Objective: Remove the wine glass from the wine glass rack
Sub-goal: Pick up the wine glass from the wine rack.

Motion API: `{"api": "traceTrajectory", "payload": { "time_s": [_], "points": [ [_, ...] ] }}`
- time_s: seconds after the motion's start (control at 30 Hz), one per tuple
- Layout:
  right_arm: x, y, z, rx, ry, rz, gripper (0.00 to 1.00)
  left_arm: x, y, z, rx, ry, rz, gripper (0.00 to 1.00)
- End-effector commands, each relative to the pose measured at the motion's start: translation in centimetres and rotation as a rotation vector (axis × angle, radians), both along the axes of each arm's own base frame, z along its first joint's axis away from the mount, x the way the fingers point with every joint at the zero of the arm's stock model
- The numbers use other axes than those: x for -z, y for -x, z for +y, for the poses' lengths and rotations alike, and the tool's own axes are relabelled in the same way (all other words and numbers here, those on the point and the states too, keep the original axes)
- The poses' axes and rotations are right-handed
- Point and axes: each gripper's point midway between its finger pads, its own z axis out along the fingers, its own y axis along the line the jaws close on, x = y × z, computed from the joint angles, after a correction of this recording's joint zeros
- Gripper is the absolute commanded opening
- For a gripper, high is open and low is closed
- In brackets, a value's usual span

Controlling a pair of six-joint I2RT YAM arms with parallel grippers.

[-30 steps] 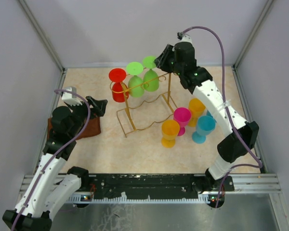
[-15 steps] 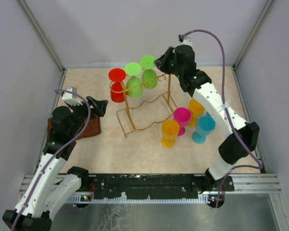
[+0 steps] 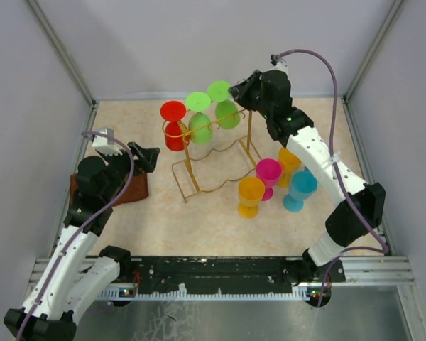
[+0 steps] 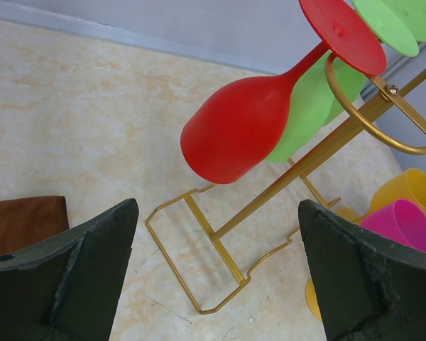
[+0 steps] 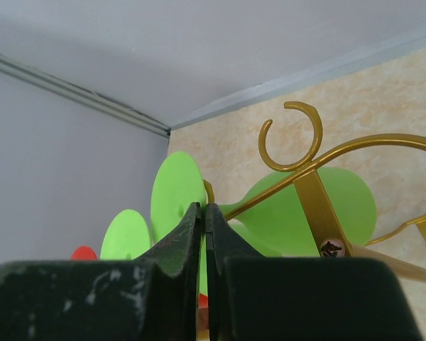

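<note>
The gold wire wine glass rack (image 3: 214,150) stands mid-table with three glasses hanging upside down from its top rails: a red one (image 3: 175,136) and two green ones (image 3: 201,128). My right gripper (image 3: 236,90) is at the rack's far right end, shut on the round foot of the rightmost green wine glass (image 3: 226,115). In the right wrist view the fingers (image 5: 204,213) pinch that green foot (image 5: 175,193) beside the rail's curl (image 5: 292,136). My left gripper (image 4: 216,270) stays open, left of the rack and apart from it, facing the red glass (image 4: 236,131).
Upright cups stand right of the rack: orange (image 3: 250,194), pink (image 3: 268,173), yellow (image 3: 290,159) and blue (image 3: 299,189). A brown cloth (image 3: 132,190) lies under the left arm. Grey walls close in the back and both sides.
My right gripper has closed onto the green glass's foot. The right wrist has turned slightly, and the glass's bowl has swung a little with it. The left arm has not moved.
</note>
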Motion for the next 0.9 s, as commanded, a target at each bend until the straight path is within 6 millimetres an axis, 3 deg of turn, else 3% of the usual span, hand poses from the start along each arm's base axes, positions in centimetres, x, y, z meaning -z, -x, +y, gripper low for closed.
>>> {"api": "traceTrajectory", "payload": {
  "time_s": [0.0,0.47,0.87],
  "points": [
    [-3.9,0.1,-1.6,0.055,-0.109,-0.084,0.00,-1.0,-0.1,0.0,0.001,0.008,-0.031,0.99],
    [-5.9,-0.4,-2.1,0.079,-0.230,-0.112,0.00,-0.8,0.1,0.1,-0.005,0.030,-0.021,0.99],
    [-6.4,-1.5,-1.0,0.046,-0.303,-0.098,0.00,-0.6,0.2,0.2,-0.010,0.035,-0.017,0.99]
  ]
}}
